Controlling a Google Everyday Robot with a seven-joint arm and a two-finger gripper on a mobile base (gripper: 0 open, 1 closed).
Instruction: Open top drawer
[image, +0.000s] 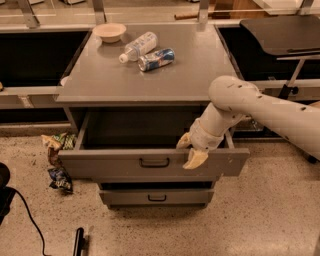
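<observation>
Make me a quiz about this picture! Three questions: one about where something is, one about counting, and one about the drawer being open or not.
1. Where is the gripper?
A. Up in the air, touching nothing
B. At the top drawer's front edge, right of its handle
C. Hidden from view

2. How many things lie on the cabinet top?
A. Three
B. One
C. Six

3. The top drawer is:
A. Shut tight
B. Taken out entirely
C. Pulled out

Answers:
1 B: the gripper sits at the drawer front, beside the handle.
2 A: a bowl, a bottle and a can.
3 C: its front stands forward and its dark inside shows.
</observation>
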